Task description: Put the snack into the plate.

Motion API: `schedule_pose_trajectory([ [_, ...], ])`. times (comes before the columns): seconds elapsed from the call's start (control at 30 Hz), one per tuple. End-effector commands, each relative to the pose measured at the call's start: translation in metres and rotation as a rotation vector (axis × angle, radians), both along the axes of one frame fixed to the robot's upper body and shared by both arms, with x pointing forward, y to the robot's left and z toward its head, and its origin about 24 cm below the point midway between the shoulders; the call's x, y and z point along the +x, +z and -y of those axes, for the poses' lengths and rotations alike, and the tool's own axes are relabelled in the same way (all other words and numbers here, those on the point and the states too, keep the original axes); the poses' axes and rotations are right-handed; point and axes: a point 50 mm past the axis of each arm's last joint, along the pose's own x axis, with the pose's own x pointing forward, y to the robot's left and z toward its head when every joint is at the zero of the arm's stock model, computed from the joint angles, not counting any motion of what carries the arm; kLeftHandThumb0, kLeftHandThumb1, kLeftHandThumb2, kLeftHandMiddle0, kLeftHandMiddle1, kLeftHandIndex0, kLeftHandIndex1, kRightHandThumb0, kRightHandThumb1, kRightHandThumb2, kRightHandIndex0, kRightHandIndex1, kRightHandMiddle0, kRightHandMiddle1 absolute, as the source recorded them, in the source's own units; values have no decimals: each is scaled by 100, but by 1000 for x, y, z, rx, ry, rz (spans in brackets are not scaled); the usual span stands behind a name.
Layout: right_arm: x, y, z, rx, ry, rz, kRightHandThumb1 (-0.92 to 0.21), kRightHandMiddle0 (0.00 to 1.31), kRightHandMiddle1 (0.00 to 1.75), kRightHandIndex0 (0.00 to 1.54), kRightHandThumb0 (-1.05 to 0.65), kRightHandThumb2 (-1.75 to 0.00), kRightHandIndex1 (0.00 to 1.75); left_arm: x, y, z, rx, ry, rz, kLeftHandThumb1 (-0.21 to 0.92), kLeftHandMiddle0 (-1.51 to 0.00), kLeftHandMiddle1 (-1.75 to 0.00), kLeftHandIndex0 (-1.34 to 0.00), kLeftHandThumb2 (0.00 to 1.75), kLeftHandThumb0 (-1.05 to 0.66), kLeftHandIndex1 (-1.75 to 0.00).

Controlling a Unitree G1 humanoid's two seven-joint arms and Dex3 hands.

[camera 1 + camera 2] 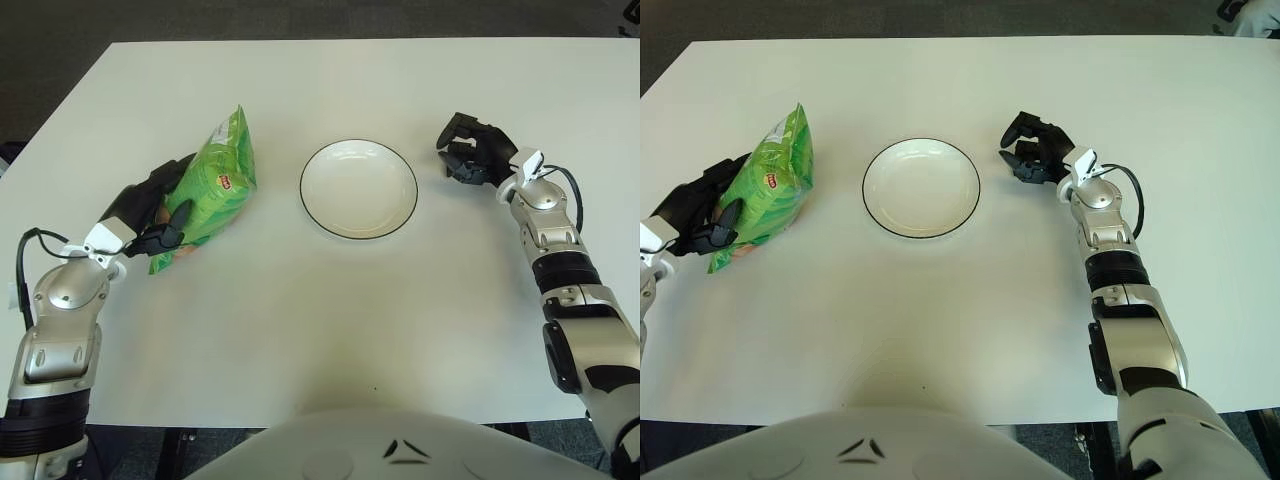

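Holding the snack (210,190), the left hand (150,212) sits at the left side of the white worktop (330,320), nearer the robot than the plate; its dark fingers (172,226) are clamped on the lower end of the green bag. The bag stands tilted, its lower end in the hand and its crimped top edge pointing away from the robot. A small red-and-yellow logo shows on its near face. Whether the lower end touches the worktop cannot be told. The plate (359,188), white with a thin dark rim, rocks, tilted, near the worktop's centre, just right of the snack and apart from it; nothing lies in it. The snack is therefore outside the plate, in the left hand's grasp. Right of the plate and clear of its rim, the right hand (474,150) shows at about the same depth, fingers curled loosely together and holding nothing. A cable loops beside its wrist. Beyond the hands and plate, the worktop runs to its far edge, with dark floor (300,18) behind.
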Motion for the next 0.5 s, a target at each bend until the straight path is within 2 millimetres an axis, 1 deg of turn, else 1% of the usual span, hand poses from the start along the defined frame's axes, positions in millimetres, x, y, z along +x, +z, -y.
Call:
schedule_pose_trajectory([
  [0.0,-27,-73,5,-62,-21,-319,-75,45,158,73,-38,-62,170,-10,-24,-6,-13,35,-137,92,-39,0,-53,87,-59,-9],
  [0.27,-27,-73,5,-62,-21,-319,-75,45,158,73,-38,-62,170,-10,-24,-6,-13,35,-137,92,-39,0,-53,87,-59,-8],
  [0.3,-26,-74,5,-59,-8,-336,-75,45,158,73,-38,-62,170,42,28,41,28,-256,335,92,-39,0,-53,87,-59,-8],
  [0.33,-25,-75,6,-57,2,-348,-75,45,158,74,-38,-61,166,62,73,81,66,-474,698,86,-52,-5,-58,63,-50,-10],
  [0.37,-25,-76,6,-55,8,-356,-76,45,157,74,-38,-60,163,65,102,108,95,-623,945,84,-62,-6,-63,42,-45,-9],
  [0.4,-25,-76,6,-54,12,-360,-76,45,157,75,-38,-59,162,65,117,123,116,-696,1078,84,-68,-6,-66,28,-41,-8],
  [0.47,-25,-76,6,-53,13,-360,-76,45,157,75,-38,-59,160,69,115,132,124,-681,1108,85,-74,-6,-69,15,-38,-7],
])
